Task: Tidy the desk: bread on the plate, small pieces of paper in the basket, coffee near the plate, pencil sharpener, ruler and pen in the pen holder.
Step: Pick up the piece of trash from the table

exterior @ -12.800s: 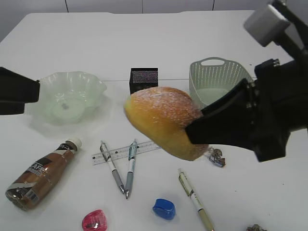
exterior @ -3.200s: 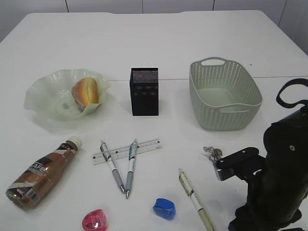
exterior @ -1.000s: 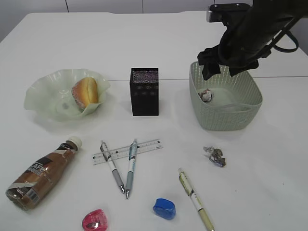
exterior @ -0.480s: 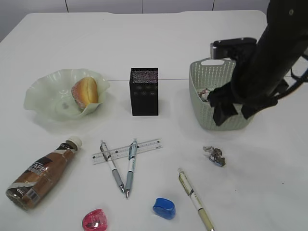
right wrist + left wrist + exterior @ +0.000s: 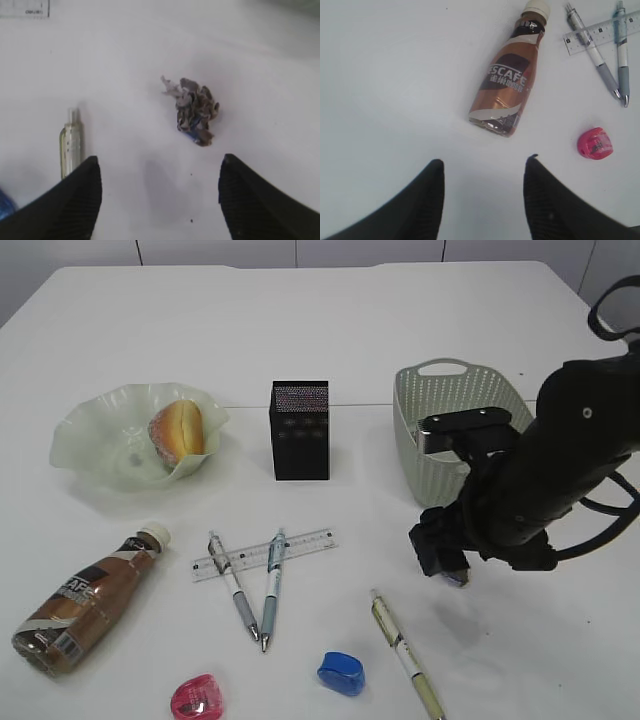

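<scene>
While both arms sit over the white table (image 5: 330, 320), this is how things lie:

Right gripper (image 5: 159, 175): jaws spread wide and empty, hovering over the crumpled paper (image 5: 194, 109), which lies on the bare table between the fingertips; in the exterior view the arm (image 5: 530, 480) covers most of that scrap, at about 4 o'clock from the table's middle.

Left gripper (image 5: 482, 170): jaws partly open, nothing between them, above bare table at 7 o'clock from the coffee bottle (image 5: 509, 90).

Bread (image 5: 180, 430): in the wavy green plate (image 5: 90, 435), at 9 o'clock on the table.

Coffee bottle: lying on its side at 7 o'clock, cap toward the plate, apart from it.

Basket (image 5: 440, 390): at 2 o'clock, partly behind the right arm; its contents cannot be made out.

Pen holder (image 5: 299, 430): upright near the centre.

Ruler (image 5: 300, 545): flat at 6 o'clock, with two pens (image 5: 240, 595) lying across it.

Third pen (image 5: 405, 655): at 5 o'clock, alone.

Sharpeners: blue one (image 5: 341, 673) and pink one (image 5: 196, 698) at the near edge.
</scene>
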